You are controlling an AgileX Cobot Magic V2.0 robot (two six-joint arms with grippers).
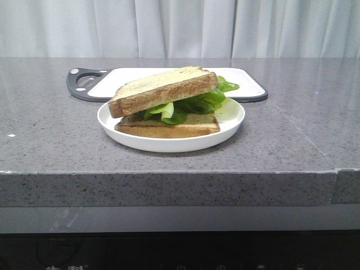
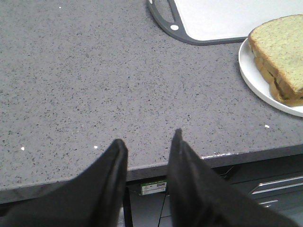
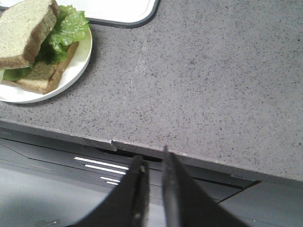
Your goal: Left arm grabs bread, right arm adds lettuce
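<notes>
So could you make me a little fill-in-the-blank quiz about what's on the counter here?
1. The sandwich sits on a round ____ plate.
2. Between the top bread slice and the bottom bread slice lies green ____.
3. Behind the plate lies a white cutting board with a dark ____ rim.
4. The left gripper and right gripper are both holding ____.

Missing words: white; lettuce; grey; nothing
</notes>
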